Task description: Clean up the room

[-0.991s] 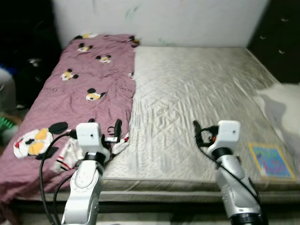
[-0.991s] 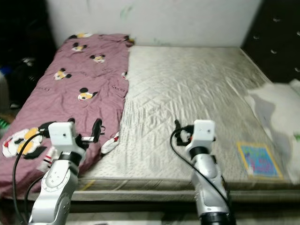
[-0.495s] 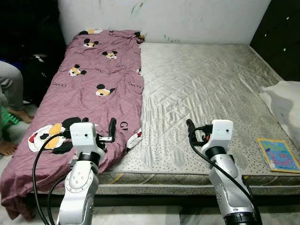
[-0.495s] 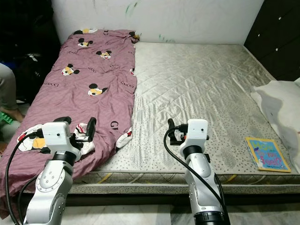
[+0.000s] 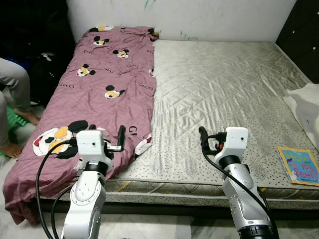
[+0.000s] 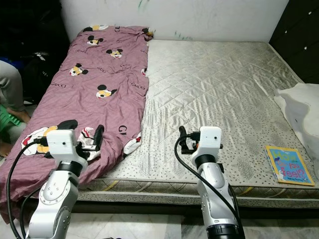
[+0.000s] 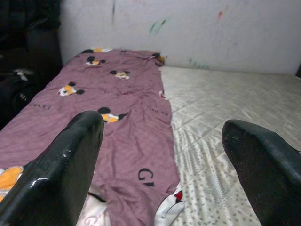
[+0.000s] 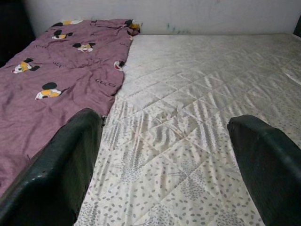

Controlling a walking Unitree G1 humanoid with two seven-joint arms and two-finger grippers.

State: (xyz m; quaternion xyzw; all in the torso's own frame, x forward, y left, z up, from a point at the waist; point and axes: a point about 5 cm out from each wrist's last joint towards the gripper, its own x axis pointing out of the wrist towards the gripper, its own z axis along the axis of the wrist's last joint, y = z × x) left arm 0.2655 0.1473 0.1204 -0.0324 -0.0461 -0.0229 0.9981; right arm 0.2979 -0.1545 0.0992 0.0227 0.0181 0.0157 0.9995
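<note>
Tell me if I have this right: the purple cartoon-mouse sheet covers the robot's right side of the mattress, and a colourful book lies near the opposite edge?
Not quite. The purple sheet covers the robot's left side of the mattress, as the left eye view shows. The colourful book does lie near the opposite edge.

Bedsheet (image 5: pixel 99 94): mauve-pink, cartoon mouse heads in black, yellow, white, plus black lettering. Mattress (image 5: pixel 224 94): silvery beige, diamond quilting, small grey speckle print along near edge. Book (image 5: pixel 299 166): yellow border, blue-pink cover. Wall (image 5: pixel 189 17): white, green and red scribbles. Cloth heap (image 5: pixel 305 102): white.
</note>
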